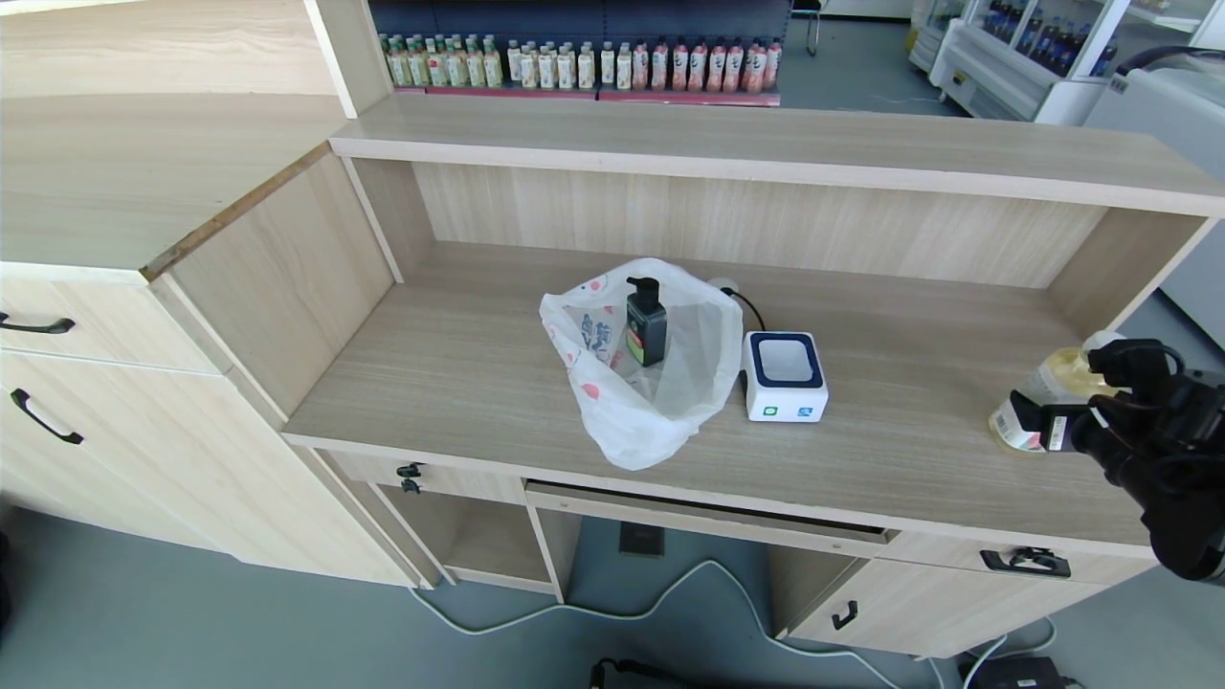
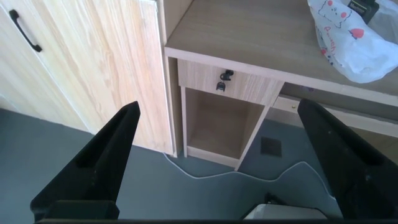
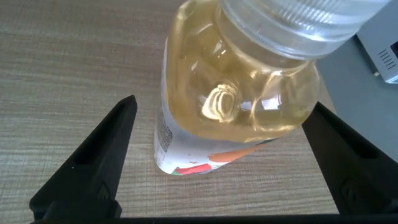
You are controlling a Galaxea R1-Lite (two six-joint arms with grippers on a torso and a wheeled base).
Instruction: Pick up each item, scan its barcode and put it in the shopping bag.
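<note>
Counting two bottles (image 1: 646, 327) (image 1: 1053, 388), one bag (image 1: 632, 431)

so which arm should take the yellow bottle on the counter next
Right. The right hand straddles the bottle at the counter's right end, fingers open on either side. The left hand hangs open below the counter's front edge, near the cabinet, well away from the bottle.

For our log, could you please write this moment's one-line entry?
right end effector open around clear bottle; pump bottle bagged; left end effector open
</note>
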